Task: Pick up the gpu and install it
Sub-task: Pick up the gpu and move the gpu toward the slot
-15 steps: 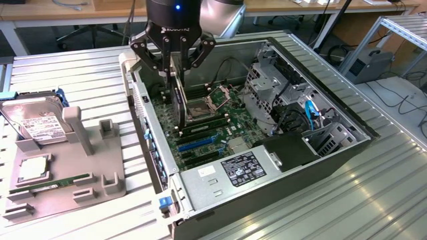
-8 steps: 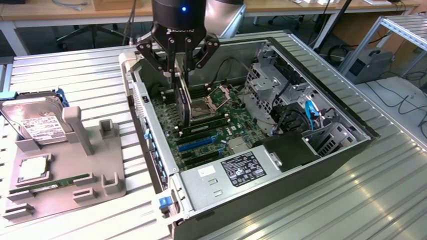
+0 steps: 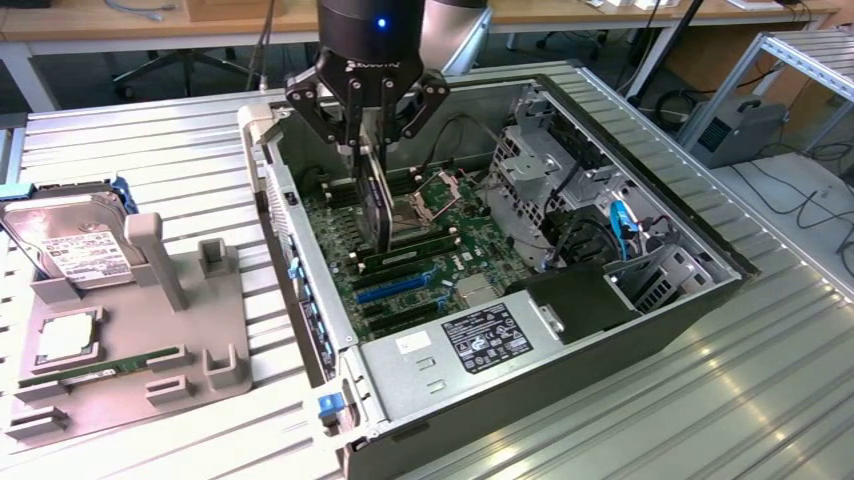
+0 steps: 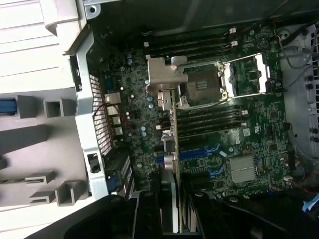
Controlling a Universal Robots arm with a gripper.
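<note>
Gripping the gpu by its upper edge, the claw hangs over the open computer case lying on the table. The card stands on edge, low over the motherboard; whether it touches a slot cannot be told. A grey holder carrying a hard drive and a memory stick sits by the table's edge at the exterior view's left.

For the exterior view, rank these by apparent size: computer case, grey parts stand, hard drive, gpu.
1. computer case
2. grey parts stand
3. hard drive and gpu: not ranked; the gpu, held in the gripper, shows edge-on as a thin strip.
</note>
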